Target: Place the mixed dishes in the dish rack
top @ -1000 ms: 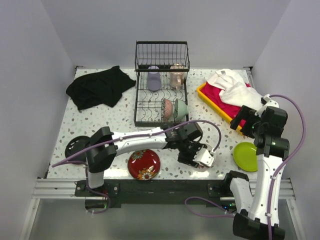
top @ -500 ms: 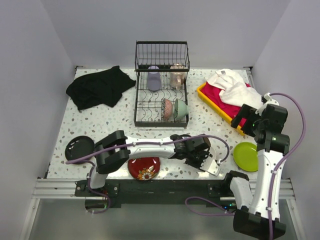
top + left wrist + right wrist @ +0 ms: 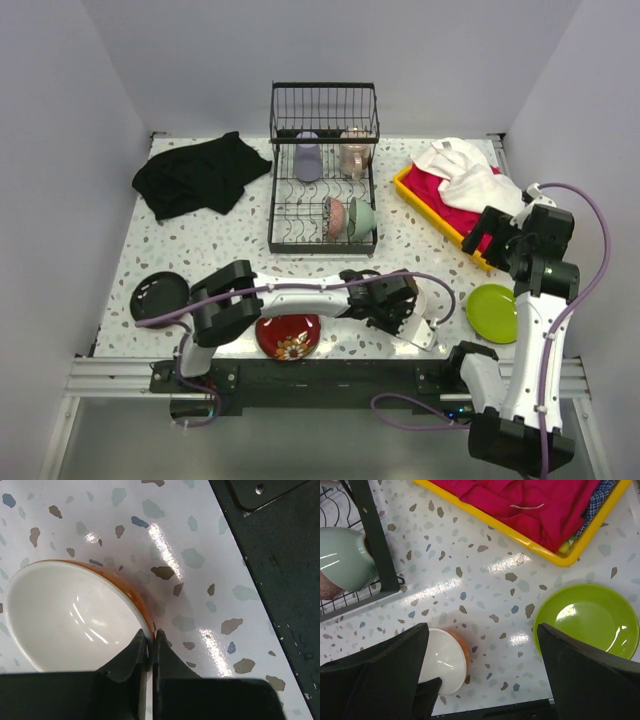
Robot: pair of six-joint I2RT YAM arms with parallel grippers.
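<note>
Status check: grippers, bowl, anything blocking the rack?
Left gripper shut on rim of orange bowl. Bowl tilted, near front edge of table. Right gripper open, empty. Nothing seen between bowl and dish rack.

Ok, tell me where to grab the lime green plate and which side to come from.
Pinch the rim of the lime green plate from above, one finger inside, one outside. It lies flat, so only the raised lip offers a hold. The edge away from the yellow tray probably suits best: only table beside it, room for the open right gripper.
</note>
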